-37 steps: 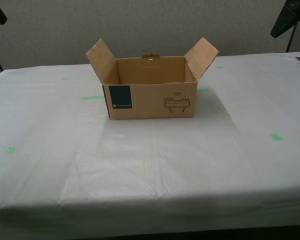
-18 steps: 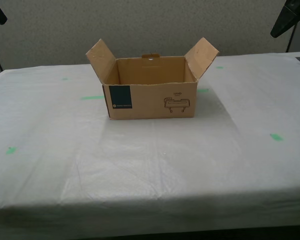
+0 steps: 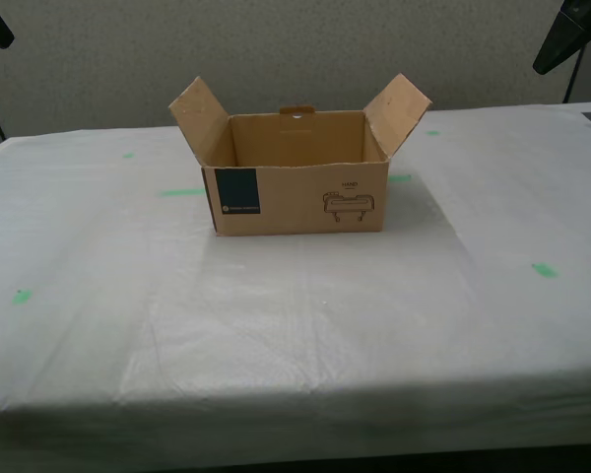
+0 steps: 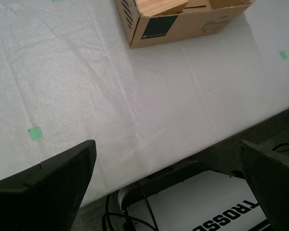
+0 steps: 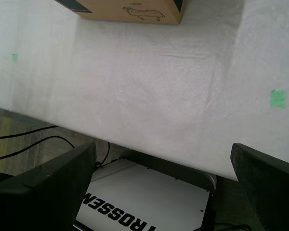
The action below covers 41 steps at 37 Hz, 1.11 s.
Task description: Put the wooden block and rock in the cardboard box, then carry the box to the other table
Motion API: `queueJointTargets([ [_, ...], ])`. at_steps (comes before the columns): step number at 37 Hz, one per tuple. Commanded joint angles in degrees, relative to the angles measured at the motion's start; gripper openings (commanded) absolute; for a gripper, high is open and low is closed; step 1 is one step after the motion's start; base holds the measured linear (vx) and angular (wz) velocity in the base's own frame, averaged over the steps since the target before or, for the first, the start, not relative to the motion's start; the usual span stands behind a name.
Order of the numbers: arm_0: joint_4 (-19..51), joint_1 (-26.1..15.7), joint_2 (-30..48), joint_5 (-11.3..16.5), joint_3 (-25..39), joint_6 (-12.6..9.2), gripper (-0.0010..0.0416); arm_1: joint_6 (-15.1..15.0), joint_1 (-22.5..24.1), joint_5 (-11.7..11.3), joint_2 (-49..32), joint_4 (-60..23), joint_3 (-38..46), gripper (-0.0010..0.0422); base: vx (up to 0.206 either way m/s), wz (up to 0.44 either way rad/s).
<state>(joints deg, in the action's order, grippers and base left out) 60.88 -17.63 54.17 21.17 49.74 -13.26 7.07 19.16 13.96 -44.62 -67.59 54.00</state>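
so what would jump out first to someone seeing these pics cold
The open cardboard box, flaps splayed, standing alone mid-table on the white-clothed table in the exterior view. Next, the scattered green tape pieces on the cloth. In the second wrist view, the wooden block shows inside the box.

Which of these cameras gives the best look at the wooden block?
The second wrist view: it looks down into the cardboard box and shows the wooden block inside. In the exterior view the box's front wall hides it; the first wrist view shows only the box's front.
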Motion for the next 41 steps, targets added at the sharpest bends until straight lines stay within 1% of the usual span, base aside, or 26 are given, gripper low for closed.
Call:
queueJointTargets([
  [1, -0.02, 0.0, 0.0, -0.04, 0.04, -0.07, 0.0389, -0.04, 0.0, -0.02, 0.0, -0.04, 0.07, 0.0398, 0.0, 0.0],
  [41, -0.02, 0.0, 0.0, -0.04, 0.04, -0.07, 0.0389, -0.04, 0.02, -0.02, 0.0, -0.04, 0.07, 0.0398, 0.0, 0.0],
])
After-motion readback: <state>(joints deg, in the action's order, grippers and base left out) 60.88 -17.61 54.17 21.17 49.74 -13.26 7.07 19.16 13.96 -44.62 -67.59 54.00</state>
